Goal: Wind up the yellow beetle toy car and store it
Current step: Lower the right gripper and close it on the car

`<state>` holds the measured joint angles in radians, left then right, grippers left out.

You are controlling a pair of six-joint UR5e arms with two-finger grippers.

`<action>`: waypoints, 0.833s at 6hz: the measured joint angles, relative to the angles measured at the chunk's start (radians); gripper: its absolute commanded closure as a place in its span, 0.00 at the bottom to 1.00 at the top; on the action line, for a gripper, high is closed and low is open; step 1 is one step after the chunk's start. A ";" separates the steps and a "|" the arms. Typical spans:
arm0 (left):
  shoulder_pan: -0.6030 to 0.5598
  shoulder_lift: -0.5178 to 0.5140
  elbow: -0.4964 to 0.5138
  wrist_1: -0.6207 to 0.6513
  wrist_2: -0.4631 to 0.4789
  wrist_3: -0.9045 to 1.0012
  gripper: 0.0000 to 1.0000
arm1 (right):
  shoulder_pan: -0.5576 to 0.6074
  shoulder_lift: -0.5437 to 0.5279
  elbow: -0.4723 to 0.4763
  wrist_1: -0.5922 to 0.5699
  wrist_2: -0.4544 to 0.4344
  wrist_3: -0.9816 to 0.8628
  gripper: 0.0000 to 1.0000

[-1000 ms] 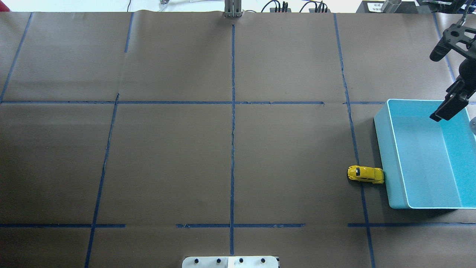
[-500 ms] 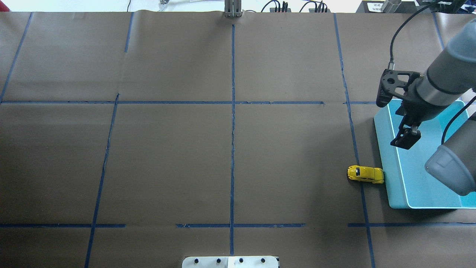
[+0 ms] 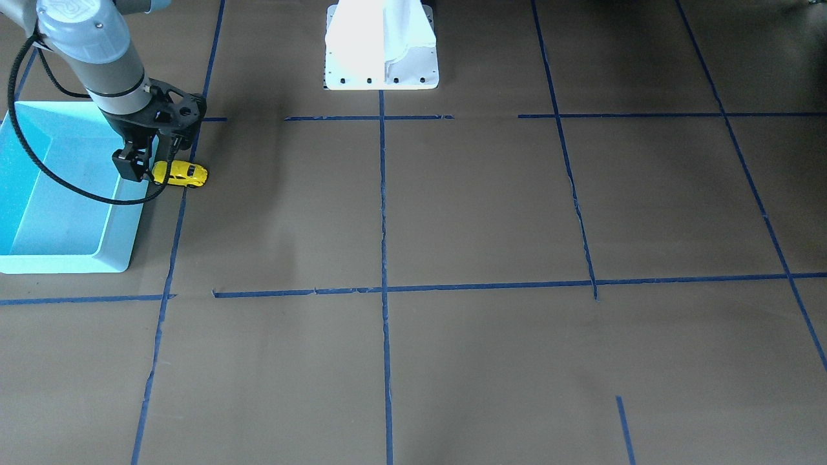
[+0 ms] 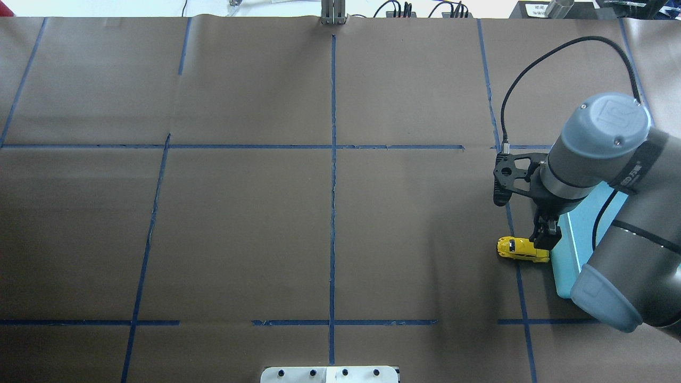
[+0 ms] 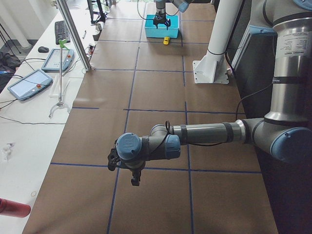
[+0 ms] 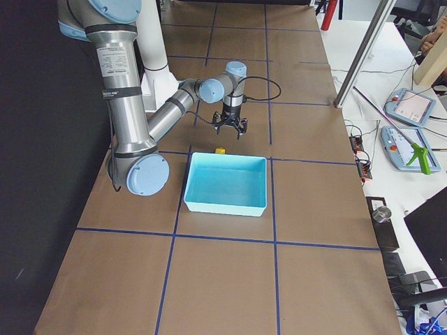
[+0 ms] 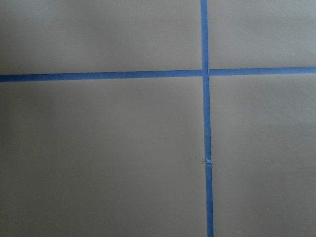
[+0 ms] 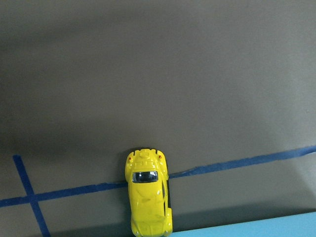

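Brown paper covers the one table (image 4: 239, 223), ruled into large squares by blue tape lines (image 4: 333, 213), and on it lie a single tiny yellow beetle toy car (image 4: 522, 249) with dark windows and a single light blue rectangular plastic bin (image 4: 563, 268), open at the top. Two grey arms are in view, along with one white pedestal base (image 3: 381, 71) at the robot's side of the table. The car stands on its wheels on the robot's right half, straddling a tape line, with one end right up against the bin's long outer wall (image 3: 119, 226); whether they actually touch cannot be told. That wall closes off the car's bin-ward end, while broad brown paper lies on its other end and along both flanks. Its long axis runs across the table, square to the bin wall, and in the right wrist view the end bearing two small red dots (image 8: 145, 157) points away from the bin (image 8: 247, 231) toward the table's middle. The right gripper (image 4: 544, 237) hangs well above the car's bin-ward end, fingers spread apart and grasping nothing. The left gripper (image 5: 135, 178) points down over bare paper at the table's far left end, well apart from car (image 5: 166, 41) and bin (image 5: 152, 33); its finger state cannot be told.
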<state>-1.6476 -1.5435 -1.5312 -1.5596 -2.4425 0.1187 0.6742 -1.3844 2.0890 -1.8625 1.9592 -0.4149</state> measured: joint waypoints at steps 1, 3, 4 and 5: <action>0.000 0.000 -0.008 -0.003 0.002 -0.028 0.00 | -0.051 -0.004 -0.016 0.007 -0.030 0.018 0.00; 0.000 0.006 -0.004 -0.004 0.004 -0.040 0.00 | -0.104 -0.013 -0.098 0.072 -0.069 0.028 0.00; 0.000 0.010 -0.003 -0.005 0.004 -0.040 0.00 | -0.111 -0.030 -0.145 0.160 -0.075 0.032 0.00; 0.000 0.013 -0.003 -0.005 0.005 -0.040 0.00 | -0.113 -0.051 -0.170 0.209 -0.074 0.033 0.00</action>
<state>-1.6475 -1.5310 -1.5342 -1.5645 -2.4378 0.0787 0.5608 -1.4358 1.9187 -1.6535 1.8855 -0.3818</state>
